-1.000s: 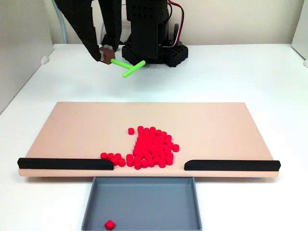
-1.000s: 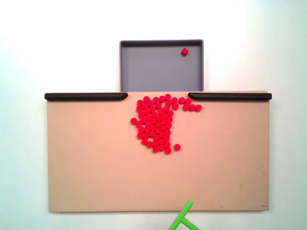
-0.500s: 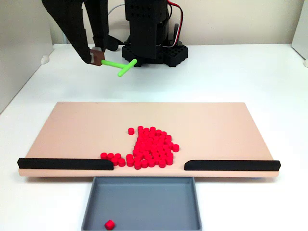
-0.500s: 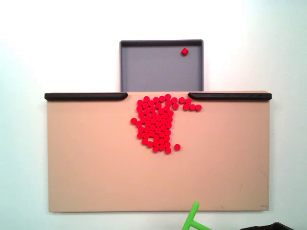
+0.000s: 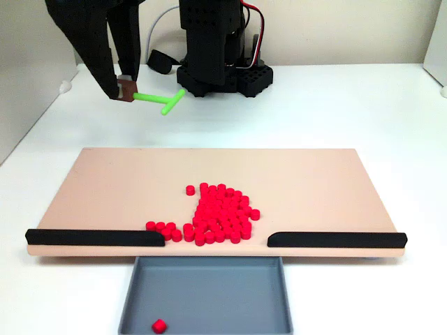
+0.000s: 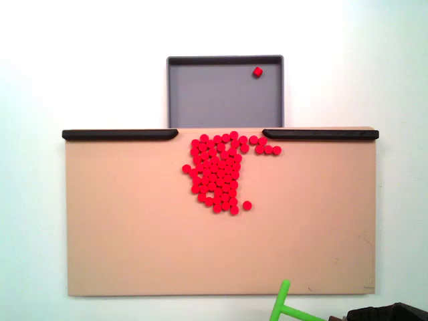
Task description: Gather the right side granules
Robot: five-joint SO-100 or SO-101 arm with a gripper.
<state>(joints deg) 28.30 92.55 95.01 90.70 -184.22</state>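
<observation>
Above the table, jaws (image 5: 126,89) grip the green stick (image 5: 158,99), granules (image 6: 221,170) heaped below

The arm (image 5: 91,35) is cut off by the top edge in a fixed view; in another it shows as a dark sliver (image 6: 381,313) at the bottom edge. The green stick (image 6: 284,307) is cropped there. The grey tray (image 5: 133,307) runs past the lower border. Granules (image 5: 220,213) overlap, so they cannot be counted.

We note a tan board (image 5: 126,185) on a white table (image 5: 335,105), two black rails (image 6: 120,134) along one edge, a grey tray (image 6: 214,100) abutting the gap, a green T-stick (image 5: 159,101).
</observation>
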